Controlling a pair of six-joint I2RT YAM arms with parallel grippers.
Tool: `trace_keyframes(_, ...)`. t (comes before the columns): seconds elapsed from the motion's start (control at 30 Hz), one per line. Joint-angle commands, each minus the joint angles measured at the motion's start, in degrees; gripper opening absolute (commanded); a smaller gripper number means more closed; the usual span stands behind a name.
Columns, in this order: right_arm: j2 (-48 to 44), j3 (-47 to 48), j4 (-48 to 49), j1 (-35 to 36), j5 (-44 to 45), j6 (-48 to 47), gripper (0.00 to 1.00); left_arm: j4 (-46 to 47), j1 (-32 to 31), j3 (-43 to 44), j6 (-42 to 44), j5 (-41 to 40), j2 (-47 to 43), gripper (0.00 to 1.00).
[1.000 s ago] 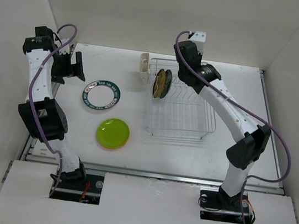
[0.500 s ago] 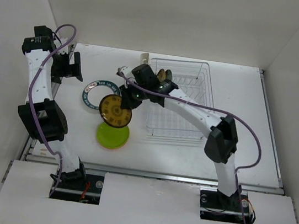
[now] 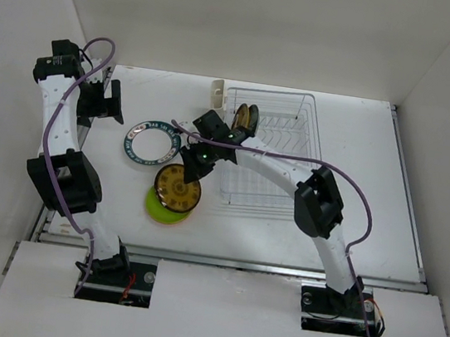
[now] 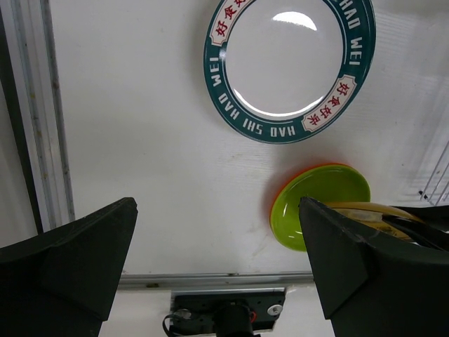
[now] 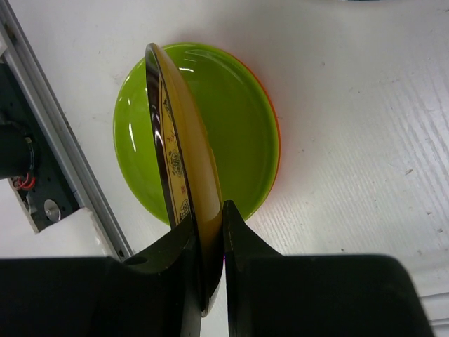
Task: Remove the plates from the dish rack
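My right gripper [image 3: 191,167] [image 5: 215,235] is shut on the rim of an amber-yellow patterned plate [image 3: 177,188] [image 5: 179,151]. It holds that plate tilted on edge just above a lime green plate [image 3: 159,207] [image 5: 235,130], which lies on an orange-red plate [image 5: 276,140] [image 4: 276,208]. A white plate with a teal rim [image 3: 152,142] [image 4: 290,67] lies flat on the table. The white wire dish rack [image 3: 279,172] has dark and amber plates [image 3: 245,119] standing at its far left. My left gripper [image 3: 110,100] [image 4: 217,270] hangs open and empty at the far left.
A small white cutlery cup [image 3: 216,96] hangs on the rack's far-left corner. The table's metal front rail [image 4: 210,279] runs below the stacked plates. White walls enclose the table on three sides.
The right arm has carried the amber-yellow plate out of the rack, leftward and down, until it is over the lime green plate. The left arm has not moved.
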Motion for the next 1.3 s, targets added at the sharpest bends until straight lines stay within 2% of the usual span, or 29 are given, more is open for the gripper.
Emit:
trace_keyframes(0.0,1.1,-0.4,1.2,0.8,-1.5,-1.0,0.00,-1.1,0.3,1.8,0.0,0.3,-2.4,1.00)
trace_keyframes(0.03,1.6,-0.4,1.2,0.8,-1.5,-1.0,0.00,-1.1,0.3,1.8,0.0,0.3,-2.4,1.00)
trace_keyframes(0.07,1.6,-0.4,0.6,0.8,-0.9,-1.0,0.05,-1.1,0.3,1.8,0.0,0.3,-2.4,1.00)
trace_keyframes(0.17,2.2,-0.4,0.6,0.8,0.6,-1.0,0.13,-1.7,0.3,1.8,0.0,0.3,-2.4,1.00)
trace_keyframes(0.47,3.2,-0.4,0.1,1.4,3.5,-1.0,0.21,-1.7,0.3,0.1,0.0,0.3,-2.9,1.00)
trace_keyframes(0.5,3.2,0.1,0.1,1.4,3.5,-1.0,0.32,-1.7,0.3,0.1,0.0,0.3,-2.9,1.00)
trace_keyframes(0.63,4.4,1.2,-1.3,1.9,5.6,-1.0,0.57,-1.7,0.3,0.1,0.0,0.3,-2.4,1.00)
trace_keyframes(0.93,4.3,4.3,-2.5,3.6,7.2,-1.5,0.63,-1.7,0.3,0.1,0.0,0.3,-2.4,1.00)
trace_keyframes(1.2,1.1,4.9,-2.5,4.1,9.0,-2.0,0.64,-1.7,0.3,0.1,0.0,0.3,-2.4,1.00)
trace_keyframes(1.27,-0.2,5.5,-2.5,4.1,9.5,-2.0,0.69,-1.7,0.3,0.6,0.0,0.3,-2.4,1.00)
